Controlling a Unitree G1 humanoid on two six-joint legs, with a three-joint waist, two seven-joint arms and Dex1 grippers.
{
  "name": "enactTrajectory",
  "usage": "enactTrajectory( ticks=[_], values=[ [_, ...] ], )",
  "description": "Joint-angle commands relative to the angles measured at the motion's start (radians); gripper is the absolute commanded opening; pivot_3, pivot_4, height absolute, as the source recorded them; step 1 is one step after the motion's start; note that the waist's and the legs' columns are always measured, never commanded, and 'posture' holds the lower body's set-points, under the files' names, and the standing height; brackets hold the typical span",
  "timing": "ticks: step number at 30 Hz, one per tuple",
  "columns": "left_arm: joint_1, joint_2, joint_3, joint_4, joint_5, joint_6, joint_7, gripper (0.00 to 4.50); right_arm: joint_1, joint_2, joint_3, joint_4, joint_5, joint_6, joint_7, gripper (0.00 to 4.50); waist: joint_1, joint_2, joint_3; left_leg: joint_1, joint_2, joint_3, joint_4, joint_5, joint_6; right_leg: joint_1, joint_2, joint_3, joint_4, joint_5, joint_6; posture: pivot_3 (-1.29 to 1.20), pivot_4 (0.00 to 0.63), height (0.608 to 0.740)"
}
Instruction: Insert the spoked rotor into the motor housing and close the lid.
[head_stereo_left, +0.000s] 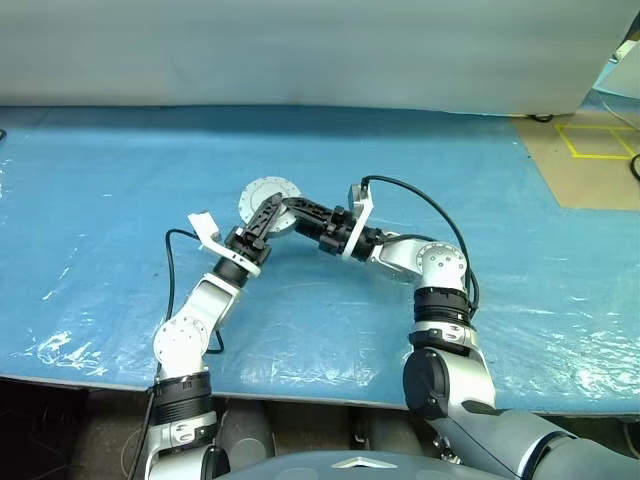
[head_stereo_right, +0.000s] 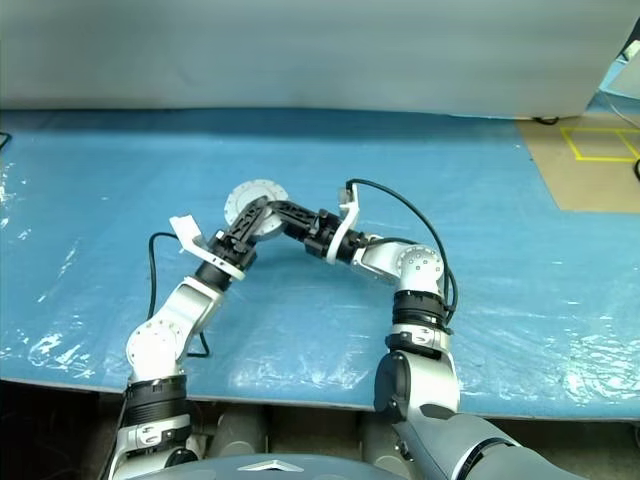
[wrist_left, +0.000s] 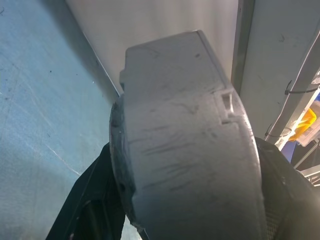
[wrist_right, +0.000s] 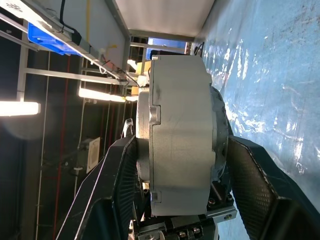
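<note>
Both head views look down over the blue tabletop (head_stereo_left: 100, 200); each wrist view looks close-up at the motor housing (wrist_right: 180, 135) between black fingers (wrist_right: 260, 185).

Crinkled blue plastic sheet (head_stereo_left: 120, 190) covers the table; yellow floor tape (head_stereo_left: 598, 142) beyond.

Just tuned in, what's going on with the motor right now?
Both grippers meet over the blue table on one round silver-grey motor unit, held flat above the surface. The right gripper has its fingers either side of the casing, clamping it across its flat faces. The left gripper has its fingers either side of the same casing. The wrist views show the casing edge-on, with a seam between two stacked parts; whether the lid is fully seated cannot be told.
</note>
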Motion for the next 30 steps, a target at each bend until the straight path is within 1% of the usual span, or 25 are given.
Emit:
enactTrajectory(
  ticks=[1,8,10,11,14,15,20,25,28,30],
  values=[
    [-0.02,-0.012,0.012,-0.022,-0.024,-0.026,-0.006,2.76,-0.048,0.009,-0.034,-0.024,0.083,-0.031,0.018,2.39,0.0,0.0,0.0,0.0,0.0,0.0,0.0,0.0,0.0,0.0,0.0,0.0,0.0,0.0,0.0,0.0,0.15,0.74],
    [-0.035,-0.022,0.004,-0.019,-0.025,-0.032,-0.01,2.75,-0.054,0.01,-0.037,-0.009,0.072,-0.101,-0.002,2.39,-0.001,0.0,0.0,0.0,0.0,0.0,0.0,0.0,0.0,0.0,0.0,0.0,0.001,0.0,0.0,0.0,0.15,0.74],
    [-0.041,-0.025,0.008,-0.011,-0.022,-0.043,-0.013,2.75,-0.054,0.01,-0.033,-0.003,0.061,-0.128,-0.012,3.11,-0.001,0.0,0.0,0.0,0.0,0.0,0.001,0.0,0.0,0.0,0.0,0.0,0.001,0.0,0.0,0.0,0.15,0.74],
    [-0.043,-0.027,0.01,-0.009,-0.023,-0.048,-0.015,2.75,-0.054,0.009,-0.032,0.001,0.059,-0.14,-0.016,3.33,0.0,0.0,0.0,0.0,0.0,0.0,0.001,0.0,0.0,0.0,0.0,0.0,0.001,0.0,0.0,0.0,0.15,0.74],
    [-0.047,-0.022,0.005,-0.007,-0.01,-0.051,-0.024,2.75,-0.058,0.005,-0.03,0.014,0.051,-0.179,-0.024,4.35,-0.001,0.0,0.0,0.0,0.0,0.0,0.002,0.0,0.0,0.0,0.0,0.0,0.001,0.0,0.0,0.0,0.15,0.74],
    [-0.047,-0.02,0.002,-0.006,0.001,-0.054,-0.028,2.75,-0.06,0.003,-0.026,0.018,0.044,-0.191,-0.026,4.48,-0.001,0.0,0.0,0.0,0.0,0.0,0.002,0.0,0.0,0.0,0.0,0.0,0.002,0.0,0.0,0.0,0.15,0.74],
    [-0.056,-0.039,0.022,0.01,0.057,-0.133,-0.031,2.75,-0.072,0.006,-0.035,0.046,0.051,-0.251,-0.048,4.48,-0.002,0.0,0.0,0.0,0.0,-0.001,0.002,0.0,0.0,0.0,0.0,0.0,0.002,0.0,0.0,0.0,0.15,0.74],
    [-0.101,-0.068,0.112,0.067,0.055,-0.246,0.031,2.75,-0.069,0.009,-0.031,0.043,0.065,-0.27,-0.053,4.48,-0.002,0.0,0.0,-0.001,0.0,-0.001,0.003,0.0,0.0,0.0,0.0,0.0,0.002,0.0,0.0,0.0,0.15,0.74],
    [-0.125,-0.051,0.153,0.119,0.1,-0.318,0.046,2.75,-0.067,0.012,-0.029,0.036,0.07,-0.28,-0.051,4.48,-0.003,0.0,0.0,0.0,0.0,-0.001,0.004,0.0,0.0,0.0,0.0,0.0,0.003,0.0,0.0,0.0,0.15,0.74],
    [-0.155,-0.024,0.201,0.182,0.118,-0.374,0.061,2.75,-0.064,0.012,-0.021,0.026,0.067,-0.289,-0.041,4.48,-0.003,0.0,0.0,-0.001,0.0,-0.001,0.004,0.0,0.0,0.0,0.0,0.0,0.003,0.0,0.0,0.0,0.15,0.74]
  ],
)
